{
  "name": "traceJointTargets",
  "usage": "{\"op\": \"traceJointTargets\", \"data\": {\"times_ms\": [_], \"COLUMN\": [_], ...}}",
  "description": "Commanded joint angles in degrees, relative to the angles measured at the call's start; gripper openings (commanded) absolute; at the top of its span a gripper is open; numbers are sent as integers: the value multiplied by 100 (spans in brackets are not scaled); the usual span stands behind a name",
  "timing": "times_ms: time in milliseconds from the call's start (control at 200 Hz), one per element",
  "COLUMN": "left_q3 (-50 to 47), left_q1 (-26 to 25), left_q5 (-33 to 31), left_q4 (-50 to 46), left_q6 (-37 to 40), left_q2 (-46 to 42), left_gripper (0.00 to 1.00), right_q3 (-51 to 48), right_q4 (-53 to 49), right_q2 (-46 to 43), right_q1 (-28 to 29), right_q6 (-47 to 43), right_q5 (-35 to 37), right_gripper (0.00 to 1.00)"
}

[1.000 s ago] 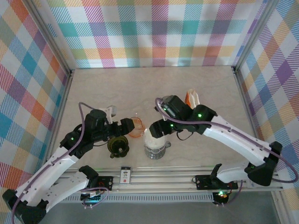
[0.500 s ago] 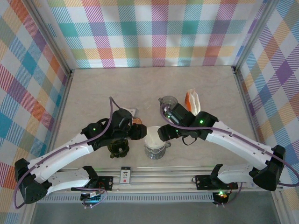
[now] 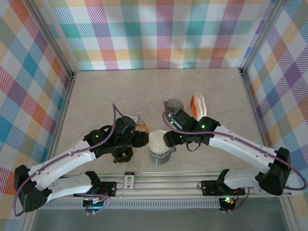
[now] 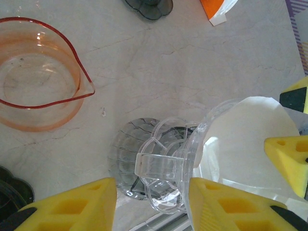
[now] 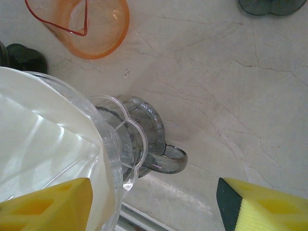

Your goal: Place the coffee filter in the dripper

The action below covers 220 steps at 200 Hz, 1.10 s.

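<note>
Looking down from the overhead camera, I see both arms reaching in over a pale, marble-patterned tabletop [image 3: 110,96] and meeting near its front middle. Between them stands a clear plastic cone-shaped dripper [image 4: 161,166], seated on a smoky grey ribbed glass mug [image 5: 147,127] with a loop handle. The white paper coffee filter [image 3: 157,138] sits inside the dripper's cone, its rounded edge showing toward the right arm.

On my left wrist camera, the left gripper [image 4: 151,192] has its yellow fingers partway apart, one on each side of the dripper's handle. I cannot tell whether they pinch it. On my right wrist camera, the right gripper [image 5: 154,192] is spread wide. One yellow finger lies over the filter paper inside the cone, and the other hangs over bare table beyond the mug's handle.

Just behind the left gripper sits an orange-tinted clear glass bowl [image 4: 38,120] with a pouring lip. A dark olive glass vessel [image 3: 121,154] stands just left of the mug, under the left arm. Farther back, near the right arm, are a small smoky grey glass piece [image 3: 173,104] and an orange-and-white packet [image 3: 198,104].
</note>
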Motion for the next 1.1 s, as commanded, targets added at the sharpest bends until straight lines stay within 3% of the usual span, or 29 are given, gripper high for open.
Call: {"op": "traceJointTargets", "data": {"times_ms": [0,130,265,400,500,550,1095], "left_q3": [-33,31,127,272,274,270,195], "left_q1": [-62,-61,-61,-61,-61,-61,-61], "left_q5": [-80,61,306,536,508,416,219], "left_q4": [108,400,506,304,165,67,-63], "left_q6": [-68,-34,73,130,128,120,6], "left_q2": [-159,-348,-194,328,461,451,205], "left_gripper": [48,70,75,72,55,52,54], "right_q3": [9,40,15,-13,-30,-39,348], "right_q4": [65,42,64,87,75,82,272], "right_q2": [-3,-42,-60,-51,-43,-50,571], "right_q1": [-28,-34,-32,-33,-33,-32,-34], "right_q6": [80,60,84,96,100,112,-132], "right_q5": [-59,-59,-57,-77,-61,-47,-299], "right_gripper": [72,74,75,76,76,77,85]}}
